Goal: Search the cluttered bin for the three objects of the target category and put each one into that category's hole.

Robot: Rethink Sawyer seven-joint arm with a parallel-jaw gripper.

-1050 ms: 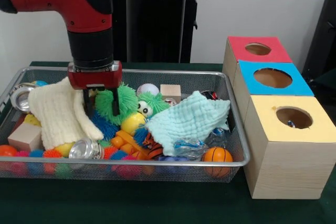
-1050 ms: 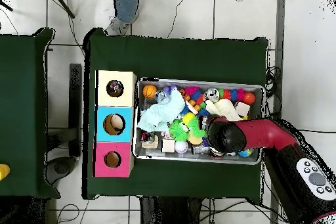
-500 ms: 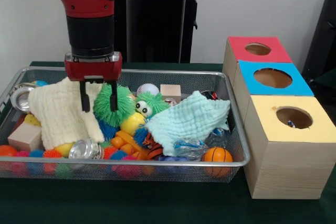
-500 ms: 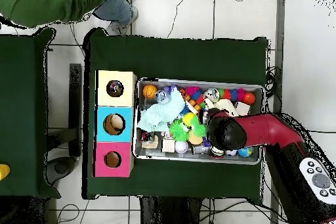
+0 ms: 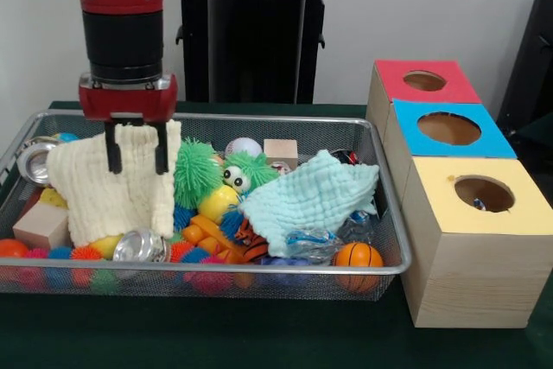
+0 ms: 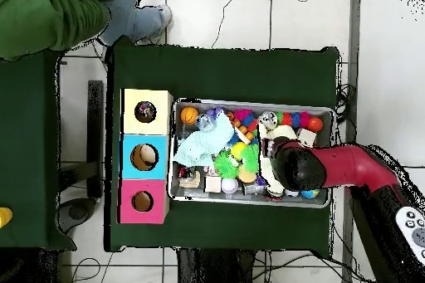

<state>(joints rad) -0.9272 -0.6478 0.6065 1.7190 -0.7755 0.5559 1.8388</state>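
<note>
My gripper [image 5: 135, 160] hangs over the left half of the wire bin [image 5: 259, 270], open above the cream knitted cloth [image 5: 95, 187]. That cloth drapes down onto the toys. Straight down from above, the gripper [image 6: 278, 161] and arm cover the bin's [image 6: 325, 114] right part, with the cloth [image 6: 271, 134] just beyond. Three boxes with round holes stand beside the bin: red [image 5: 393, 75], blue [image 5: 497, 140], yellow [image 5: 518, 213].
The bin also holds a green spiky ball [image 5: 197, 170], a mint cloth [image 5: 311, 196], an orange basketball [image 5: 358, 257], wooden blocks [image 5: 280, 151], metal tins [image 5: 138, 246] and several small spiky balls. A person's green sleeve [image 6: 50, 18] shows beyond the table.
The gripper has risen and shifted left in the front view, leaving the cream cloth lying in the bin. The person in green has come further into the overhead view.
</note>
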